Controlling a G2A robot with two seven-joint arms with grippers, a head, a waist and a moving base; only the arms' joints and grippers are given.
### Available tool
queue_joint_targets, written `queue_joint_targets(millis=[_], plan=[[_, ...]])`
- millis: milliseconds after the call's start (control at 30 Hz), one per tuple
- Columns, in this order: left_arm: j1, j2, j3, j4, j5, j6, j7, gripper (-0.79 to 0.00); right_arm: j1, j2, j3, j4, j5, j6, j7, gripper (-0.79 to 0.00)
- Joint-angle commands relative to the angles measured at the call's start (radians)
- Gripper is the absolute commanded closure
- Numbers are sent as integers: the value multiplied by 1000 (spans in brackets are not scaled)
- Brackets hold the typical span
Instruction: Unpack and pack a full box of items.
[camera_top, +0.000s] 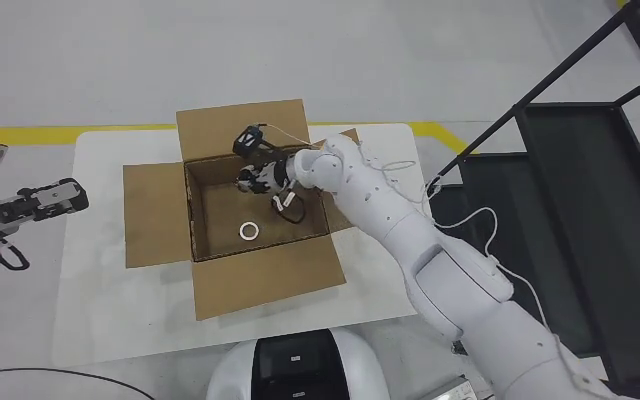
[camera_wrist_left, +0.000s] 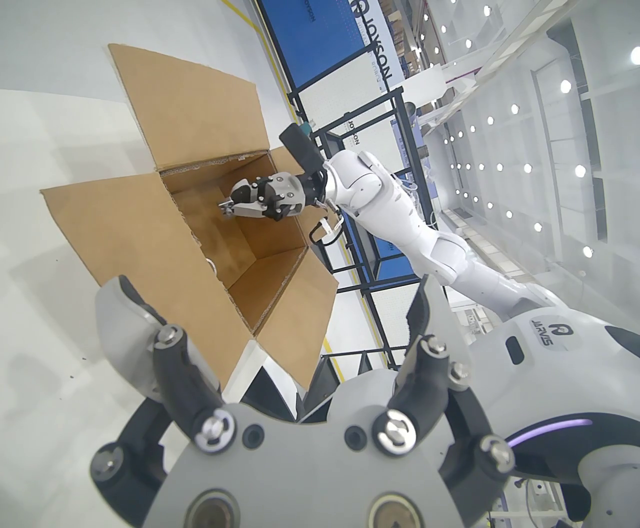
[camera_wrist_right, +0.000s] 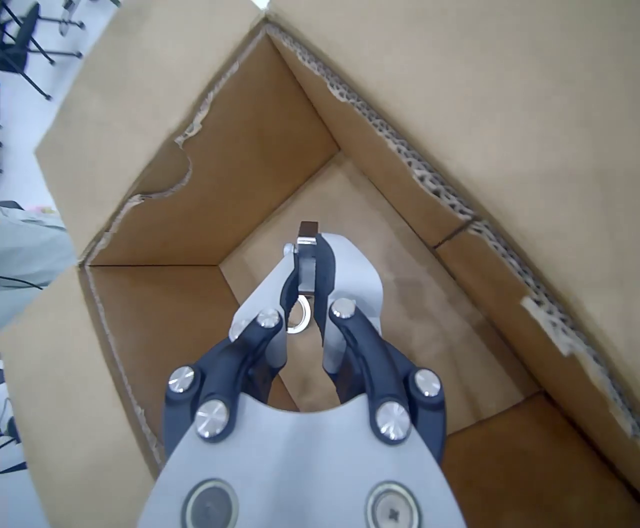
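Right tool (camera_wrist_right: 306, 257) down inside open box (camera_top: 155, 215), clamped on small flat piece (camera_wrist_right: 308, 230), possibly metal: stiff, light, slippery. Pinch its flat faces. Ring (camera_top: 247, 231) on box floor. Left tool (camera_top: 50, 200) open, at surface's (camera_top: 110, 310) left edge.

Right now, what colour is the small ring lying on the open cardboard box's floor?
The small ring is white, clearest in the top view.

Glossy white shells all along the right arm (camera_top: 400, 215), thin white cables looping beside it. On the right gripper (camera_wrist_right: 306, 250) and left gripper (camera_wrist_left: 275, 300): grey fingers, black linkages, shiny round screws.
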Motion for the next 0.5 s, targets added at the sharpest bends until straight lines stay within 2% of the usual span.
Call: queue_joint_targets(millis=[0,100,233,333,467], plan=[[0,0,0,0,0,0,0,-785,-66,44,71,-100,20,4,11,0],[0,0,0,0,0,0,0,-785,-189,103,186,-289,43,28,34,0],[0,0,0,0,0,0,0,-785,-457,179,377,-691,87,82,107,0],[0,0,0,0,0,0,0,-785,-596,206,464,-901,121,125,141,0],[0,0,0,0,0,0,0,-785,-700,225,541,-1053,141,156,114,0]])
